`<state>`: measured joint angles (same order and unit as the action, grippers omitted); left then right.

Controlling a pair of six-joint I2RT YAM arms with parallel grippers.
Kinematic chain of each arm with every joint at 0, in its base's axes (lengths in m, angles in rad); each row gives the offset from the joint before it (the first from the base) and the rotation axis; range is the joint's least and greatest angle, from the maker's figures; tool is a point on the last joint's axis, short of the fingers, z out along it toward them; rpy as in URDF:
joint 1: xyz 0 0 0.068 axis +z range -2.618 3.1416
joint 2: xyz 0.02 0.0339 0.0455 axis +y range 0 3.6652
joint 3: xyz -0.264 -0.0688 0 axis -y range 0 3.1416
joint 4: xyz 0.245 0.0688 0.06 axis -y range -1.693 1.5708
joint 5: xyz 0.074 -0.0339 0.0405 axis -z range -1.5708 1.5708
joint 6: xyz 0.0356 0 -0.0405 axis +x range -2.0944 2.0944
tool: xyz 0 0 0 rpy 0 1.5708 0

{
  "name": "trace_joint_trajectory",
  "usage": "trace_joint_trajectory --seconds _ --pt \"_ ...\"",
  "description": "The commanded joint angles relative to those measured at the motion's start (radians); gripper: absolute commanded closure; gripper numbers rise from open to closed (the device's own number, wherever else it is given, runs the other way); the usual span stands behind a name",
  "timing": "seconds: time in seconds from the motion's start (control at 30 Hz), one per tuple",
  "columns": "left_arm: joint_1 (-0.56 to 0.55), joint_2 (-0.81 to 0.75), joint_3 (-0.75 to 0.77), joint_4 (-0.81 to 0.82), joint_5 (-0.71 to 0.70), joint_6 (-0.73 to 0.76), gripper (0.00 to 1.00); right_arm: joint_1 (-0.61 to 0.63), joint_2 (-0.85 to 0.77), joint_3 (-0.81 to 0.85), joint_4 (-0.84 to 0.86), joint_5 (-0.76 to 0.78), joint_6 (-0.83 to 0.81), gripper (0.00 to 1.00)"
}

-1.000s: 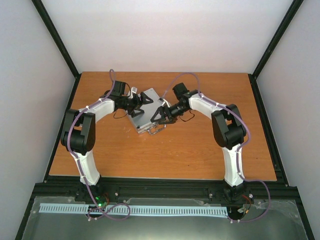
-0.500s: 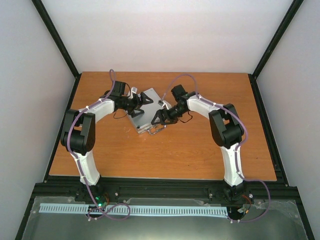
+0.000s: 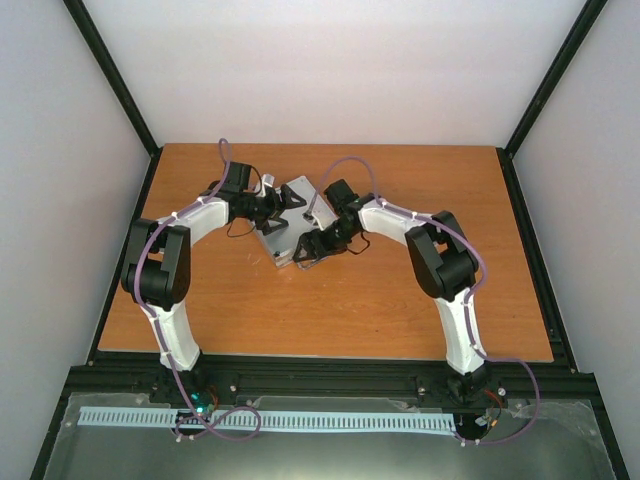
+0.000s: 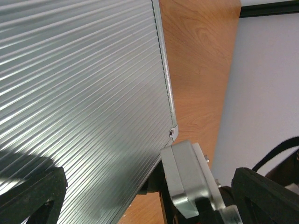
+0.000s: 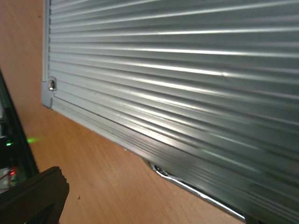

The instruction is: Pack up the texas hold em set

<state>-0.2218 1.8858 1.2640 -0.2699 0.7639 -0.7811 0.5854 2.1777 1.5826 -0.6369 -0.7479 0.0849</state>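
1. Top external view: we see the left gripper [image 3: 284, 204] with its jaws spread wide and nothing between them, poised over the 11 o'clock edge of the silver case [image 3: 278, 237].
2. From the left wrist, we see its two black fingers [image 4: 29, 196] far apart at 7 and 5 o'clock of the picture. The case's ribbed lid fills the picture from 7 round to 12 o'clock, and we cannot tell whether the fingers touch it.
3. The right gripper [image 3: 308, 247] is likewise spread wide and empty, set low at the case's 5 o'clock corner.
4. From the right wrist, we see only one finger [image 5: 32, 198], at 7 o'clock. The ribbed case runs across from 10 to 4 o'clock, and a chrome strip [image 5: 187, 184] shows under its lower edge.
5. The case is shut and lies flat and askew on the wooden table [image 3: 400, 310]. It sits between the two grippers, a little toward 11 o'clock from the table's middle.
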Motion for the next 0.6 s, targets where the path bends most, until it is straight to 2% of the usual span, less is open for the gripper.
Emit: trace_joint_trajectory --seconds 0.0,0.13,0.23,0.33,0.57 --pt "-0.003 -0.006 -0.015 -0.062 -0.03 0.024 0.0 0.037 0.0 -0.058 0.12 0.223 0.005 0.0" --pt "-0.004 -0.007 -0.022 -0.059 -0.03 0.026 0.0 0.047 -0.044 -0.156 0.215 0.326 0.026 0.0" --pt "-0.004 -0.007 -0.03 -0.055 -0.029 0.026 0.0 0.047 -0.043 -0.186 0.241 0.317 0.021 0.0" --pt "-0.004 -0.005 -0.033 -0.053 -0.027 0.026 0.0 0.045 -0.028 -0.196 0.258 0.218 0.016 0.0" --pt "-0.004 -0.007 -0.033 -0.051 -0.022 0.026 0.0 0.01 0.026 -0.222 0.352 -0.166 0.03 0.0"
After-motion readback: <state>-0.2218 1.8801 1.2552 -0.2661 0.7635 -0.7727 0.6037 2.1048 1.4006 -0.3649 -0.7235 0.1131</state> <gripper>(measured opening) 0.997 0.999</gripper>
